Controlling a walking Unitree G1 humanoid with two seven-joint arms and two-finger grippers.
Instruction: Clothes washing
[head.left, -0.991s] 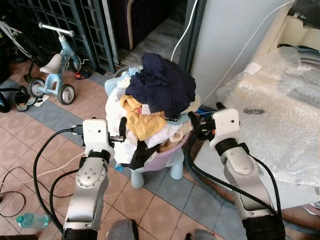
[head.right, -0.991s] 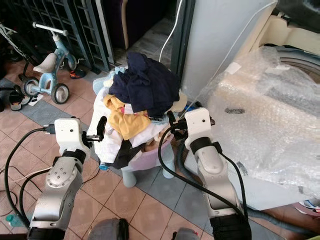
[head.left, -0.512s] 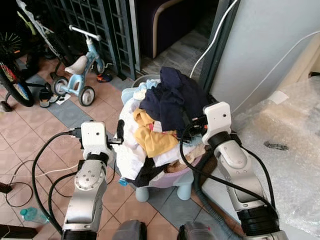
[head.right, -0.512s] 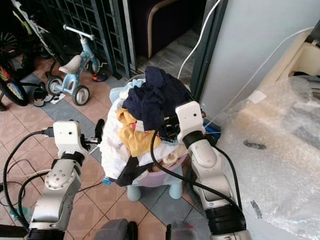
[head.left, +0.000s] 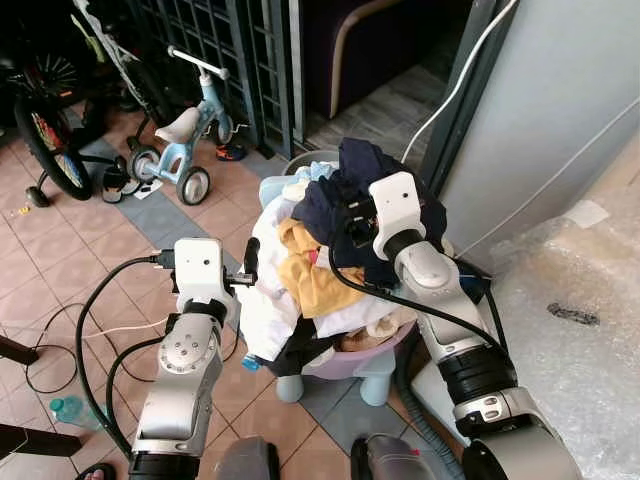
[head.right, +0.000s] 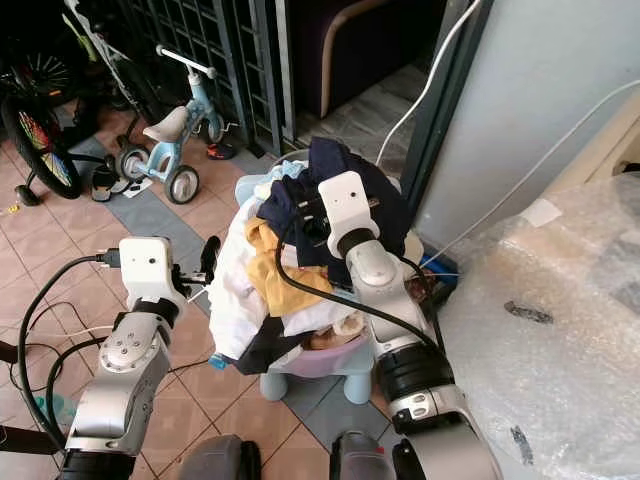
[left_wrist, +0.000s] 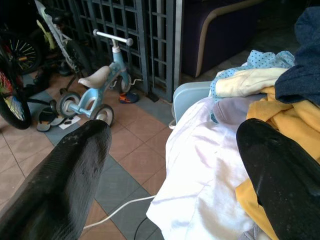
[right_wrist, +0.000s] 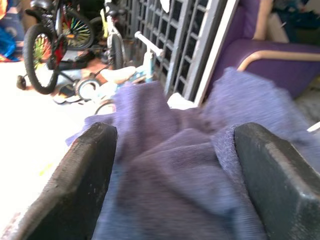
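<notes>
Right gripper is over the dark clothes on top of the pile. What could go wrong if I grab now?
The pile is heaped high above the basket on a small stool, so pulling the dark clothes may drag the yellow garment or white shirt onto the floor. The open right gripper might also snag several layers together.

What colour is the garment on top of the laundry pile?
Dark navy blue garment, seen closest in the right wrist view.

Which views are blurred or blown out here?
Right wrist view: navy cloth between the open fingers is soft, and the floor at left is washed out white. Left wrist view: sharp on the tricycle, fingers clear too. Eye views crisp.
</notes>
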